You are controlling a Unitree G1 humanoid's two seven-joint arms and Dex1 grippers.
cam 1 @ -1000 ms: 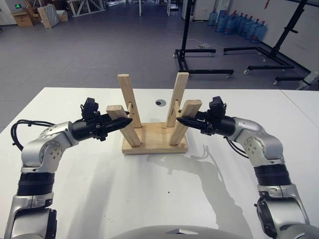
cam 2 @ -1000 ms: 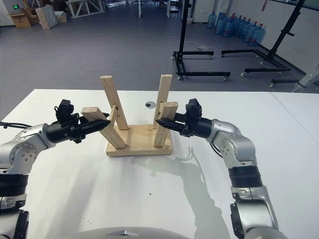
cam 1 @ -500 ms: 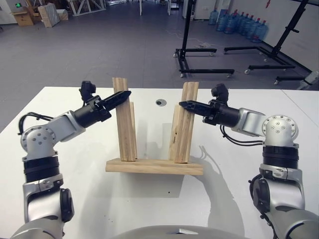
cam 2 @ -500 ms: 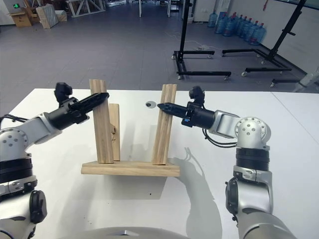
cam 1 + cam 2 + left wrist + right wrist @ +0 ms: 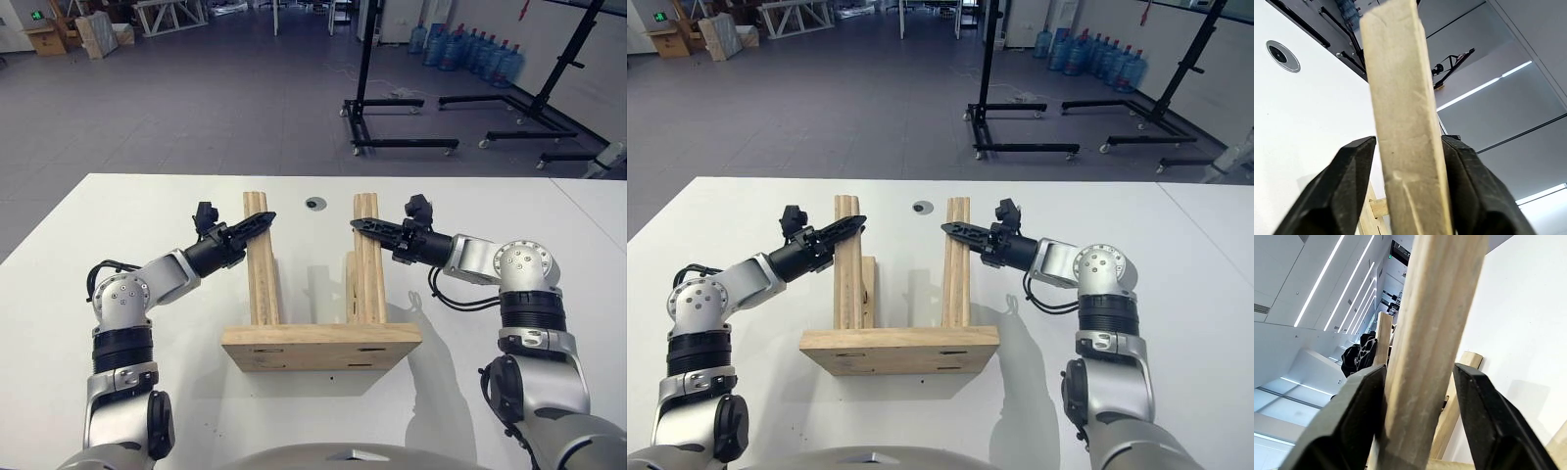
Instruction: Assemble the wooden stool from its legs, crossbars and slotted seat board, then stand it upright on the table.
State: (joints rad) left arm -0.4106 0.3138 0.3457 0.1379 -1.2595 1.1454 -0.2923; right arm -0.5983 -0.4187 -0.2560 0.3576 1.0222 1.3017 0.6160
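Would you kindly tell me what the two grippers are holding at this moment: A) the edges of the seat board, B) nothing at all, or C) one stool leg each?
C: the left gripper clamps the left leg and the right gripper clamps the right leg, each near the leg's free end.

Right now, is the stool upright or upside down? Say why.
Neither, it is on its side: seat board at the front, legs pointing to the back, gripped by the left tool and right tool.

seat board (image 5: pixel 321 345) front, on table (image 5: pixel 118 225) | left leg (image 5: pixel 263 274) behind-left | right leg (image 5: pixel 368 279) behind-right
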